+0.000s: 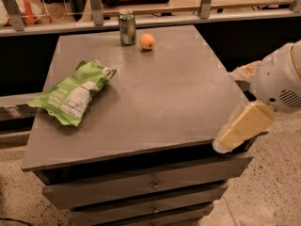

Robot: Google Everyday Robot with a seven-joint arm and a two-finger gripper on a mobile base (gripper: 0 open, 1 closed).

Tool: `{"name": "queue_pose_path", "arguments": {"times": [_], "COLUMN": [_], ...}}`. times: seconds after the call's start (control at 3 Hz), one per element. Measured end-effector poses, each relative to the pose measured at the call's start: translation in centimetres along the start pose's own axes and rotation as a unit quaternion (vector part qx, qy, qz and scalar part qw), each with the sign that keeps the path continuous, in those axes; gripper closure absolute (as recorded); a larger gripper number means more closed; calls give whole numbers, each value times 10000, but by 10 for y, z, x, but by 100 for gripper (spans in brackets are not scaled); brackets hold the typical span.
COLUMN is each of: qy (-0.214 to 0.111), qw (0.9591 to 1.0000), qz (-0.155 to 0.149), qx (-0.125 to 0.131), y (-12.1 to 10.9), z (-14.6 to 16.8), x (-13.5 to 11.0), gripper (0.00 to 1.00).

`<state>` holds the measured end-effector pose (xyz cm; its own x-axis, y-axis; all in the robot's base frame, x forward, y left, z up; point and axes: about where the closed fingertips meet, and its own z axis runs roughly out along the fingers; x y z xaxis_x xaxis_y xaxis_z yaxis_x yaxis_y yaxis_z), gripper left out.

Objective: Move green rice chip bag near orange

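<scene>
Green rice chip bag (75, 95) front-left, orange (146, 41) at back, end effector (242, 126) right of table (164, 93), grip unclear

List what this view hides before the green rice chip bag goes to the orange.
- Gripper, camera view: off the table's front right corner; its arm is cut off by the right frame edge.
- Green rice chip bag: label print too small to read; underside hidden against the table.
- Can beside the orange: lettering too small to read.
- Drawers: contents hidden by shut fronts.
</scene>
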<state>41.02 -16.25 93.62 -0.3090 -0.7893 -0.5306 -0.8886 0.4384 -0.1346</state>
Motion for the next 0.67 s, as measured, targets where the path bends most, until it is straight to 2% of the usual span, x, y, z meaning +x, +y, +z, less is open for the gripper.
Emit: {"name": "queue_pose_path", "arguments": {"times": [0.33,0.67], "qy": [-729,-1408], "qw": [9962,9864], "qz": [449,793], "qx": [-147,-292], "y": [27,48], "z": [29,48], "x": [-11,-27], "gripper": [0,0]}}
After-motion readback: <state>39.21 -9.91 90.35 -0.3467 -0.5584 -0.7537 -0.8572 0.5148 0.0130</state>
